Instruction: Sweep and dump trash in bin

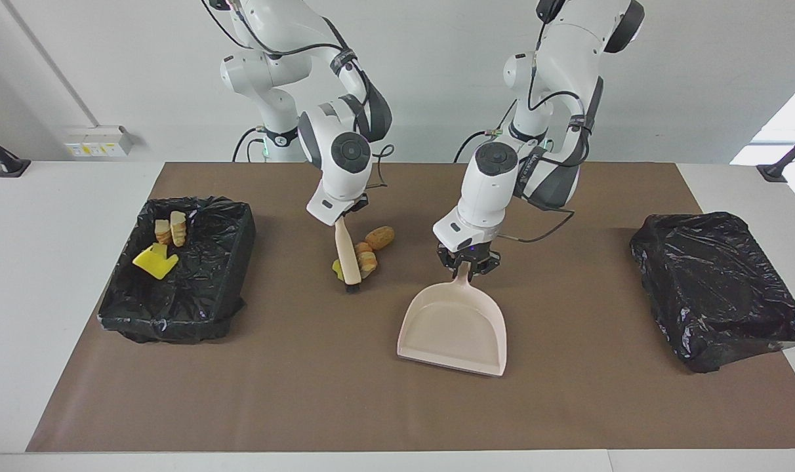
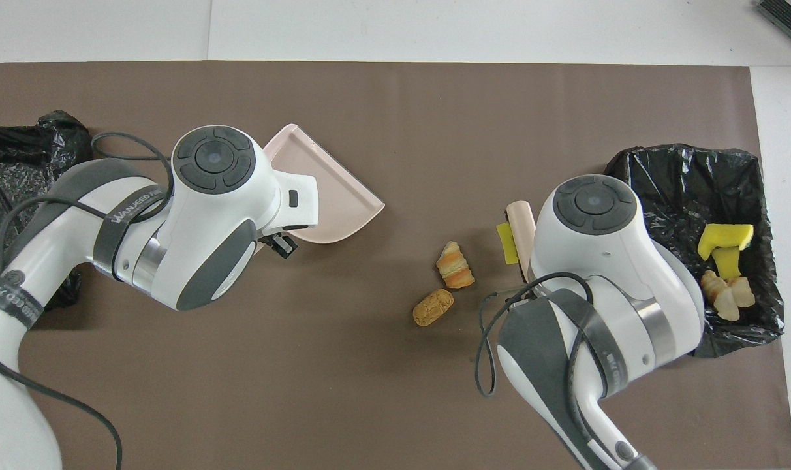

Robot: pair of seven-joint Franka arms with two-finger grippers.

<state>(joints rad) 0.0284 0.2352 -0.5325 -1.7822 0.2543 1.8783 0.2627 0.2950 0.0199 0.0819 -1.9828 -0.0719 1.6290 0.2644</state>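
My left gripper (image 1: 468,261) is shut on the handle of the pink dustpan (image 1: 453,324), which is held above the brown mat mid-table with its mouth turned partly toward the right arm's end (image 2: 324,196). A wooden brush (image 1: 346,252) hangs bristles-down above the mat, with my right gripper (image 1: 345,215) shut on its handle. Right beside the brush lie loose trash pieces: a yellow chunk (image 1: 338,266), a striped lump (image 1: 366,257) and a tan lump (image 1: 380,236). The black-lined bin (image 1: 174,321) at the right arm's end holds a yellow chunk (image 1: 155,261) and bread-like lumps (image 1: 171,229).
A second box wrapped in a black bag (image 1: 719,288) sits at the left arm's end of the table. The brown mat (image 1: 305,406) covers most of the white tabletop.
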